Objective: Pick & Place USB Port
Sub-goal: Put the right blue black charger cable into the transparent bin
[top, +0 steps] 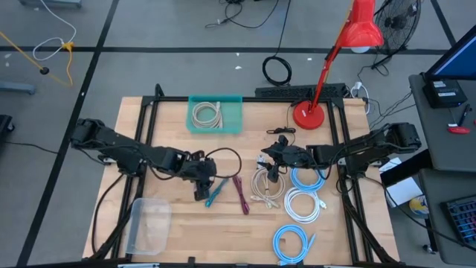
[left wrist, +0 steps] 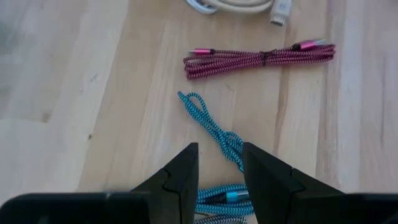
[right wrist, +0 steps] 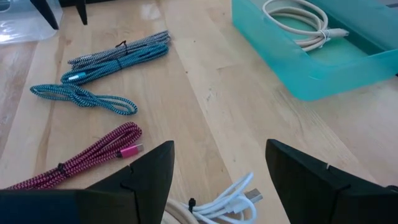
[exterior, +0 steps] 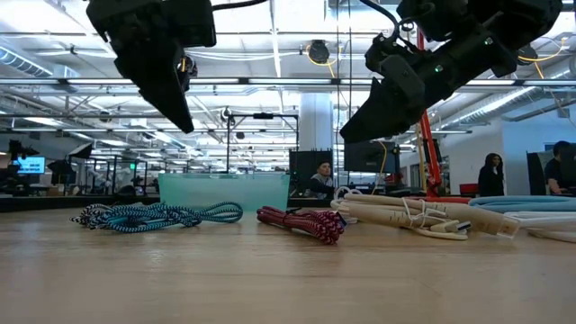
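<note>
The wooden counter (top: 171, 246) carries a teal bin (top: 215, 115) at its far edge with one pale cable (top: 207, 114) already coiled in it, a clear tub (top: 149, 223) near the front left corner, and loose cables across the middle and right; the biggest risk is that either arm catches a tangle and drags neighbours along with it, since the white and blue coils (top: 303, 203) lie touching one another toward the front right. The left gripper (top: 202, 190) hangs above the middle of the counter, clear of the surface in the low view, its jaws narrow with a slim gap and nothing between them; the teal braided cable (left wrist: 217, 134) lies straight below and ahead of it, partly unwound, one loop trailing away from the bundle, so a pinch on that loose loop would likely lift only a strand and let the rest uncoil or snag the magenta cable (left wrist: 261, 57) lying near it. The right gripper (top: 272, 177) hovers over the cream and white cables (top: 265, 186) right of centre, its jaws wide and empty; closing there could take two cords at once. The two grippers are fairly near each other over the centre, so reaching toward the bin together invites a knock between arms. Smallest concern: a metal plug end (left wrist: 233, 197) slipping out of a shallow grip
</note>
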You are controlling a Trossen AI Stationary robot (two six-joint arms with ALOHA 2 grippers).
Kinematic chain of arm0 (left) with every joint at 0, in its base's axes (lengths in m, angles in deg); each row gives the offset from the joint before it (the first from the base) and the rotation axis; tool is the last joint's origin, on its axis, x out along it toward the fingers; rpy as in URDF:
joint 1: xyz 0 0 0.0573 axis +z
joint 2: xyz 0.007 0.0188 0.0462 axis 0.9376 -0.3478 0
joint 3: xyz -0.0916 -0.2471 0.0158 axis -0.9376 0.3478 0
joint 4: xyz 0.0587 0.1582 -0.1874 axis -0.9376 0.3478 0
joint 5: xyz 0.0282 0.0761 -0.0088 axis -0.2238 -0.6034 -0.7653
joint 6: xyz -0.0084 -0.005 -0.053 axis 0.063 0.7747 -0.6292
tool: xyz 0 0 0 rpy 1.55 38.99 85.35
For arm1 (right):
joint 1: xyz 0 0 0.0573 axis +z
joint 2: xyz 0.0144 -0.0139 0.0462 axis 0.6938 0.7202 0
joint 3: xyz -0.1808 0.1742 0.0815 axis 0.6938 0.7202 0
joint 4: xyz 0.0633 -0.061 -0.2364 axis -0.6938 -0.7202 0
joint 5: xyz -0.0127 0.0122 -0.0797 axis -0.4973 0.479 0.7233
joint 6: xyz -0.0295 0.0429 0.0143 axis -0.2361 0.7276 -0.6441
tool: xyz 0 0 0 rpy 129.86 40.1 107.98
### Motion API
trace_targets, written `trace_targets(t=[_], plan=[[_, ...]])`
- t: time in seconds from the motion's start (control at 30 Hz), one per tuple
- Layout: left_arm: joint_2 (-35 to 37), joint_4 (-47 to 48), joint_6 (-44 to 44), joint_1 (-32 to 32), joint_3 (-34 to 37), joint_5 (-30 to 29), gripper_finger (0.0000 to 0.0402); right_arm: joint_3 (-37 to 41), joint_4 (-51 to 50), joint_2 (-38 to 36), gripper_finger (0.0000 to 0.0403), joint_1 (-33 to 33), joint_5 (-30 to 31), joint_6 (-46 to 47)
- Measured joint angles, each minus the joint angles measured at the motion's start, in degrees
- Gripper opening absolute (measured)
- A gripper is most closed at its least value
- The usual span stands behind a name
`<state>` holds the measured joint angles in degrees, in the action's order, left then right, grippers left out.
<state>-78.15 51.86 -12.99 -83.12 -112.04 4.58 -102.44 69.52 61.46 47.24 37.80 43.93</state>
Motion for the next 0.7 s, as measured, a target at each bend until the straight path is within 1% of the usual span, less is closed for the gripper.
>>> trace_targets(t=[0.2, 0.37, 0.57, 0.7], plan=[[-1.12, 1.68, -4.04, 0.00, 0.00, -0.01, 0.0127, 0.00, 0.02, 0.00, 0.0247, 0.00, -0.02, 0.02], [-4.89, 0.80, -6.19, 0.11, 0.00, 0.53, 0.0127, 0.00, 0.07, 0.00, 0.0247, 0.00, -0.04, 0.02], [-11.51, -2.55, -4.43, 0.68, 0.00, 6.73, 0.0127, 0.00, -0.01, 0.00, 0.0247, 0.00, -0.04, 0.02], [-13.73, -4.00, -3.46, 1.11, 0.00, 9.50, 0.0127, 0.00, -0.10, 0.00, 0.0247, 0.00, -0.04, 0.03]])
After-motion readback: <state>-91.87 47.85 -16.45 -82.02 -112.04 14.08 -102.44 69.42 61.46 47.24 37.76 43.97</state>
